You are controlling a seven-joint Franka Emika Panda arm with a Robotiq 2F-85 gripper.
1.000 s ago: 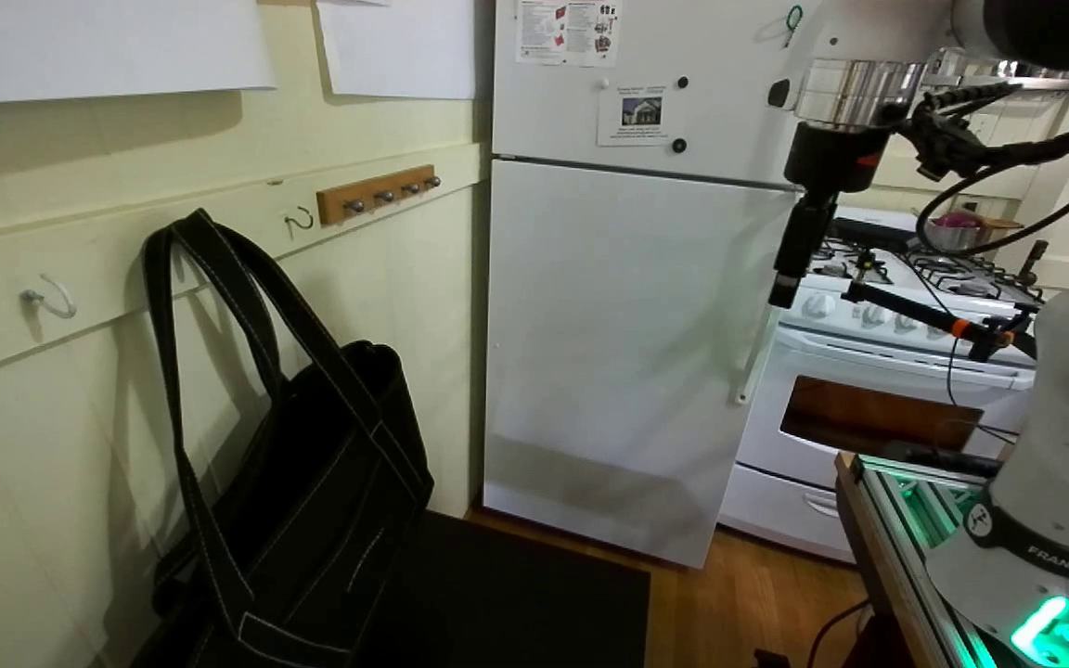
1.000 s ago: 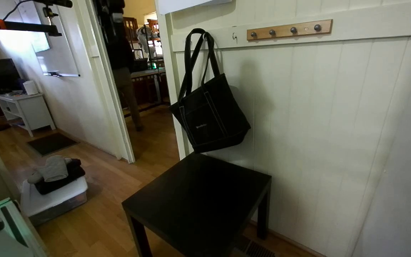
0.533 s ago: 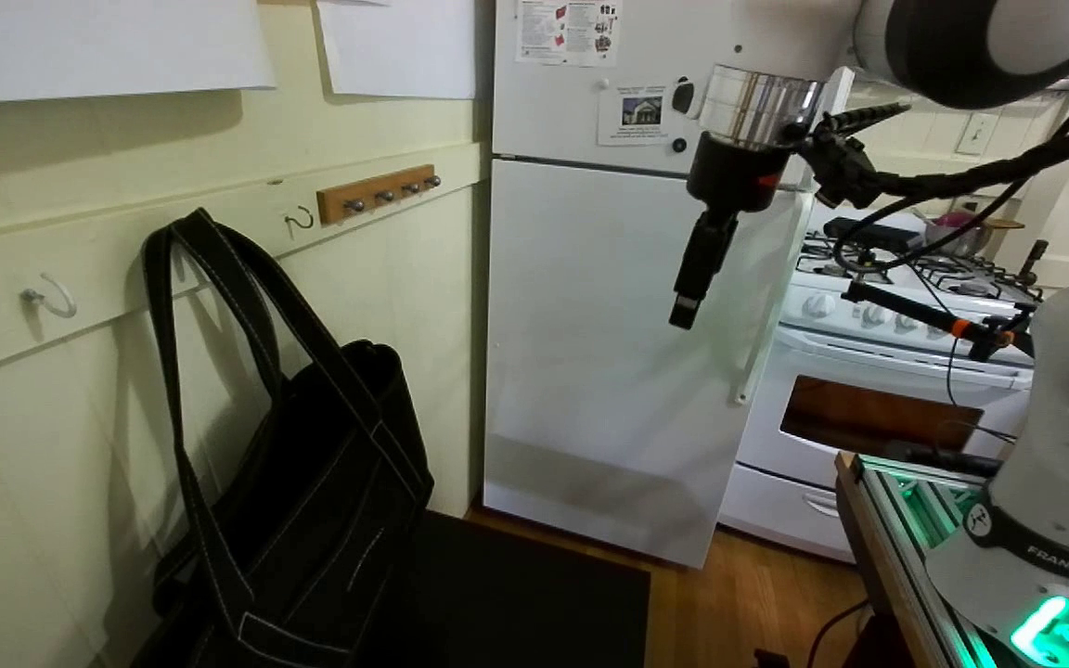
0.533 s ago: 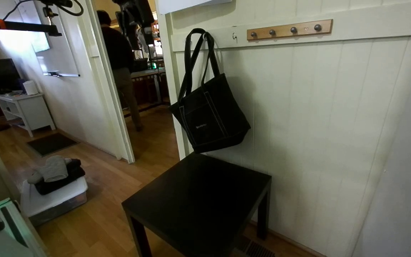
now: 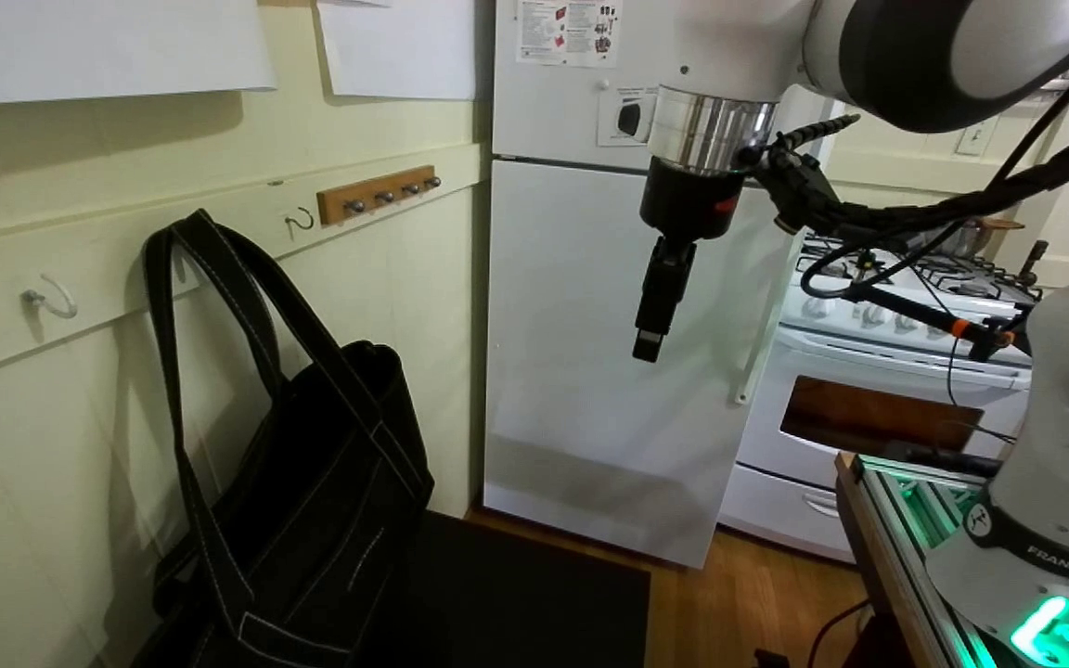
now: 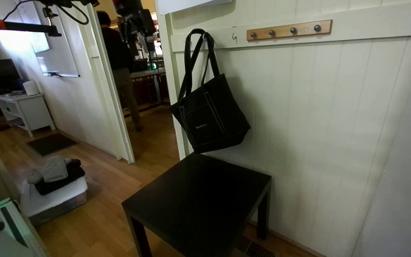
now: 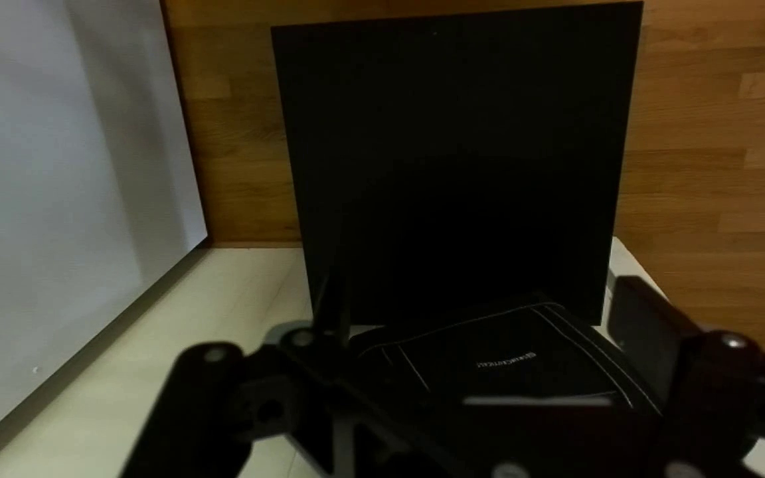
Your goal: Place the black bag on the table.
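Blk fabric tote [image 6: 211, 114] hangs tilted by its long shoulder straps [image 5: 166, 334] at the wall rail [image 6: 376, 25], over the back of the low blk worktop [image 6: 194, 200]; can't tell if its btm touches. Hand [image 5: 648, 345] is open, fingers [image 7: 641, 332] well apart in the wrist view, nothing gripped, well clear of the straps. Prob. approach stage.

Risks: 2 loops, so pinching only 1 likely leaves the other hung up, & the lift jams or swings the tote. Too low a lift = same snag. Small metal hook [image 5: 309, 223] next along cld catch a loose strap. Blk on blk makes depth hard to judge, esp. w/ the tote partly behind the hand in wrist view. Floppy body may fold or slump off the worktop if let go too high or too near an edge. Fridge [image 5: 590, 371] is by the prob. path; a wide swing might knock it.
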